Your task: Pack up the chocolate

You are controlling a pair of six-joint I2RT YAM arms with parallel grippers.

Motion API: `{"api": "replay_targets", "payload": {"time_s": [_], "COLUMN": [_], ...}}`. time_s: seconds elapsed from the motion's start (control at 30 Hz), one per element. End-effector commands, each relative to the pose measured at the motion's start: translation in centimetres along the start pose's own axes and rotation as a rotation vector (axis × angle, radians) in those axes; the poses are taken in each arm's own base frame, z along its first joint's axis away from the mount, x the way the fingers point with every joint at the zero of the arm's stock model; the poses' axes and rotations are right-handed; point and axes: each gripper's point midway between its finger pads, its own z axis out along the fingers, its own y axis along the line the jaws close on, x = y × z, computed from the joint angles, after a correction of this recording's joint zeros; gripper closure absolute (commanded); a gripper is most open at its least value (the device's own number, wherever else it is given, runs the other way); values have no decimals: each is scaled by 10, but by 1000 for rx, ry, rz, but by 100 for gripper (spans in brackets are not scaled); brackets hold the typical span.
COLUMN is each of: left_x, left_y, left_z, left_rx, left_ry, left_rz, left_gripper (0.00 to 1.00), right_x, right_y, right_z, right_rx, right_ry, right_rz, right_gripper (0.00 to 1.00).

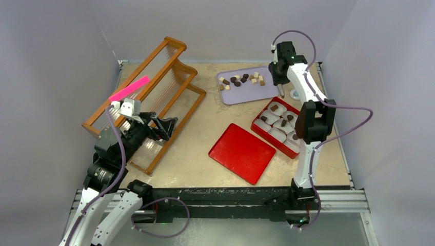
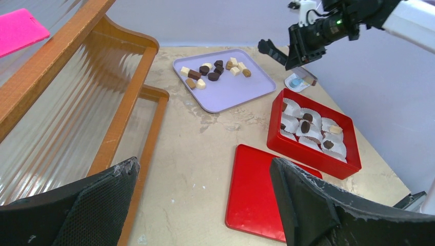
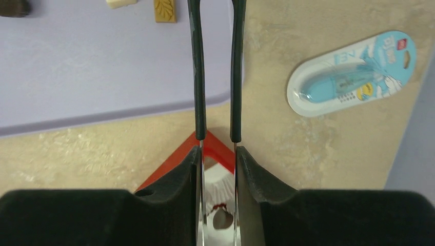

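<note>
Several pieces of chocolate [image 1: 241, 79] in dark brown, mid-brown and cream lie on a lilac tray [image 1: 256, 93] at the back. More pieces sit in white paper cups inside the red box [image 1: 258, 128]. My right gripper [image 1: 279, 72] hangs over the tray's right edge, shut on tweezers [image 3: 200, 77]. The tweezers' dark arms stand apart with nothing showing between them, and their handle end runs out of the right wrist view near a mid-brown piece [image 3: 165, 10]. The left gripper [image 2: 202, 169] is wide open and empty, over by the wooden rack. The flat red lid [image 1: 242, 152] lies beside the box.
A tall wooden rack [image 1: 154, 87] with ribbed clear panels fills the left side, and a pink strip [image 1: 129, 88] rests on it. A blister pack with a blue item [image 3: 354, 74] lies right of the tray. Grey walls close in the table.
</note>
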Motion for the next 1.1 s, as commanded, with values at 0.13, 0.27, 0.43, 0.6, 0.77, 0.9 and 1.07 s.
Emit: {"api": "replay_targets", "payload": {"time_s": [0.13, 0.27, 0.43, 0.6, 0.77, 0.9, 1.07], "left_x": [-4, -4, -5, -4, -4, -4, -3], "left_y": [-2, -3, -5, -1, 0, -1, -1], "left_z": [0, -1, -1, -1, -1, -1, -1], "left_rx": [8, 12, 24, 4, -3, 0, 2], "left_ry": [-12, -14, -15, -11, -15, -14, -11], "left_rz": [18, 17, 15, 18, 20, 20, 19], "left_gripper": [2, 2, 2, 2, 2, 2, 2], "right_x": [4, 26, 70, 112, 149, 175, 197], "right_y": [1, 13, 20, 33, 45, 51, 71], "right_z": [-73, -94, -107, -127, -145, -152, -160], "right_rx": [8, -12, 13, 2, -32, -61, -172], "right_ry": [-76, -69, -32, 24, 66, 93, 132], "right_rz": [86, 136, 158, 173, 210, 235, 243], "right_gripper": [75, 75, 75, 75, 75, 75, 75]}}
